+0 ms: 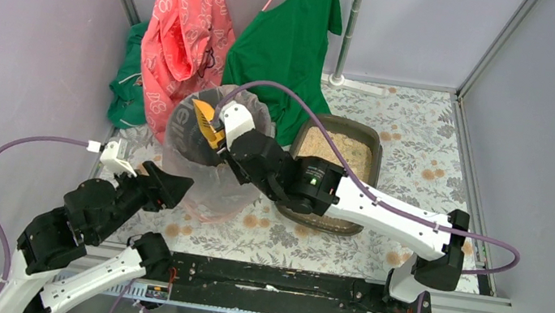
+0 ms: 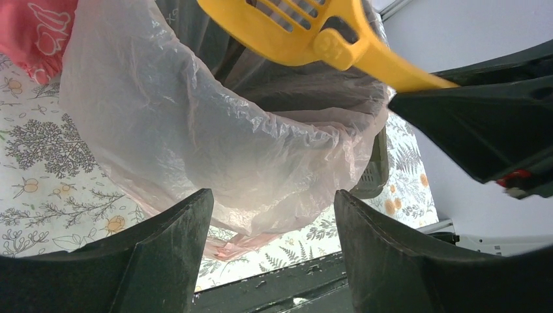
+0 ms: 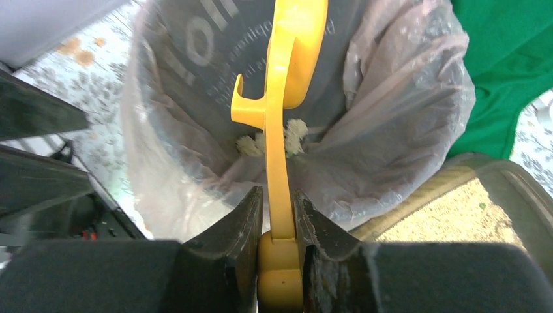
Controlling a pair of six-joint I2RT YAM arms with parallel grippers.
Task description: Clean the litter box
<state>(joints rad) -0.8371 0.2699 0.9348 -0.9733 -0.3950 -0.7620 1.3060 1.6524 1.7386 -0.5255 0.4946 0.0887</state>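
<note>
While the right gripper (image 3: 277, 195) pinches the yellow scoop (image 3: 287, 39) over the lined bin (image 1: 186, 140), dumping seemingly done, and the left gripper (image 2: 270, 195) hangs spread beside it, the litter box (image 1: 341, 120) just right of the bin calls for the next sift.

Bag-lined bin (image 1: 184, 142) under yellow scoop (image 1: 205, 118)

The right arm (image 1: 382, 206) hides much of the litter box (image 1: 342, 123), perhaps half.

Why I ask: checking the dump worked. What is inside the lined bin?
A few pale clumps lie at the bottom of the bin. The yellow scoop, held by the right gripper, covers the middle of them; the rest show on either side.
</note>
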